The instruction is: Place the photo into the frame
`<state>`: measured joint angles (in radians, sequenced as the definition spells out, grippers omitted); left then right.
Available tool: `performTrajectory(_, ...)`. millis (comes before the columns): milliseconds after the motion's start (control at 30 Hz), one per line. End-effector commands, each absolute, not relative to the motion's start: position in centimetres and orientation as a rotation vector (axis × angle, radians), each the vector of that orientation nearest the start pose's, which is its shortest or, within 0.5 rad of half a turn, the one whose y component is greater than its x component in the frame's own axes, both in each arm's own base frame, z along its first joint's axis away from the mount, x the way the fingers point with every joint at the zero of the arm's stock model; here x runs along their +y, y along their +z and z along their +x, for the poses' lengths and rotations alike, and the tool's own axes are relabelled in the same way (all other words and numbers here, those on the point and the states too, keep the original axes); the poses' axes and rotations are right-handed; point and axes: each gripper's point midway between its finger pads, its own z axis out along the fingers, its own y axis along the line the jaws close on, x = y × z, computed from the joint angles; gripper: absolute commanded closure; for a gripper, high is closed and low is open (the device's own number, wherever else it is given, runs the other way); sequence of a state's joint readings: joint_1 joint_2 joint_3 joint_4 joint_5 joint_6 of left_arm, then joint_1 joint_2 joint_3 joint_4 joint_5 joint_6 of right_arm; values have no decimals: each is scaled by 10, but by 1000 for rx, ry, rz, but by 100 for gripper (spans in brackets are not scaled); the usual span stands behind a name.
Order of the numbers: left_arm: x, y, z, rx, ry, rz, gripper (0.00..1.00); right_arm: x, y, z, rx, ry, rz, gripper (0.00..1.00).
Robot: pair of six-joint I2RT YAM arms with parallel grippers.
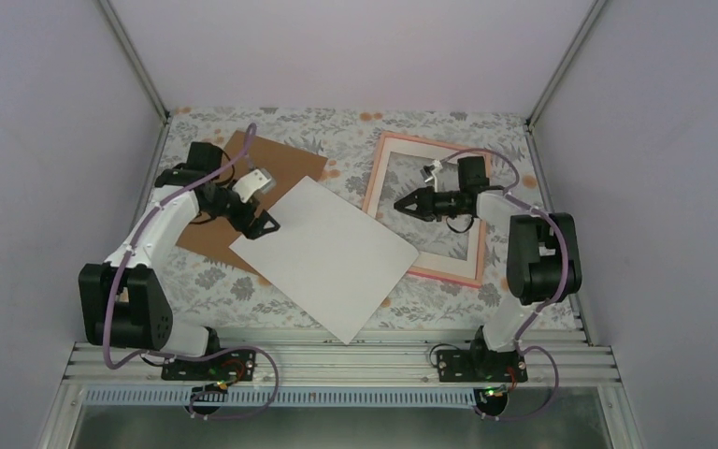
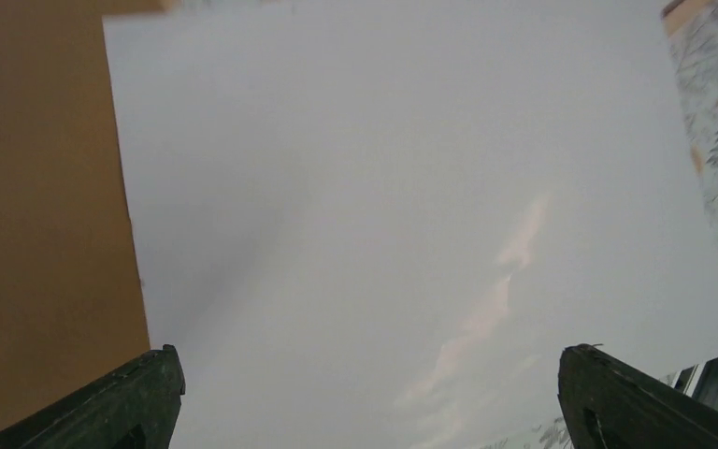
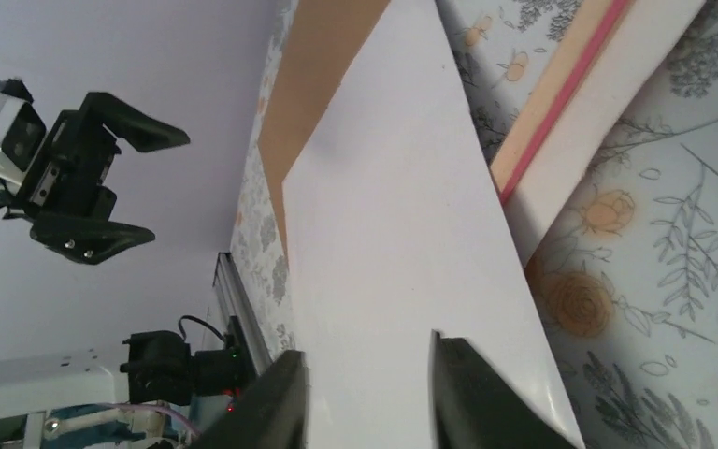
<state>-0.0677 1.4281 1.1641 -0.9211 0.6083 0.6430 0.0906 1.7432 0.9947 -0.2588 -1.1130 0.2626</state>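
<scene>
The photo (image 1: 323, 253) lies white back up in the middle of the table, its picture side hidden. One end rests on the brown board (image 1: 243, 173); its right edge overlaps the near left corner of the pink frame (image 1: 372, 182). A white mat (image 1: 435, 267) lies in the frame. My left gripper (image 1: 266, 224) is open and empty at the photo's left corner; the sheet (image 2: 411, 206) spans the space between its fingers (image 2: 140, 398). My right gripper (image 1: 402, 204) is open and empty above the frame's window, facing the photo (image 3: 402, 234).
The table has a floral cloth (image 1: 337, 131). The right wrist view shows the frame's pink strip (image 3: 561, 98), the mat (image 3: 617, 103) and the left gripper (image 3: 93, 187) across the sheet. A metal rail (image 1: 337, 360) runs along the near edge; walls close in on three sides.
</scene>
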Motion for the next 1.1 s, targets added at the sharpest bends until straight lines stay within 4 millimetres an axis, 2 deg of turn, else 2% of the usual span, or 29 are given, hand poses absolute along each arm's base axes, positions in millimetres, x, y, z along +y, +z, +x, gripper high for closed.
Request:
performTrajectory(0, -102, 156, 319, 2375, -541, 917, 1, 183, 114, 343, 2437, 1440, -386, 57)
performTrajectory(33, -99, 152, 321, 2404, -598, 852, 3, 182, 109, 347, 2467, 1388, -416, 50)
performTrajectory(100, -93, 144, 324, 2443, -653, 756, 8, 180, 99, 348, 2536, 1290, -495, 44)
performTrajectory(167, -90, 138, 324, 2452, -651, 753, 11, 179, 93, 344, 2577, 1248, -559, 41)
performTrajectory(300, -87, 123, 318, 2484, -628, 800, 13, 178, 80, 323, 2650, 1259, -674, 35)
performTrajectory(467, -84, 113, 314, 2483, -598, 843, 13, 181, 62, 317, 2715, 1273, -744, 38)
performTrajectory(700, -85, 118, 320, 2463, -595, 846, 13, 198, 60, 330, 2714, 1244, -842, 42)
performTrajectory(1067, -86, 123, 319, 2445, -592, 844, 13, 206, 47, 342, 2778, 1227, -901, 42)
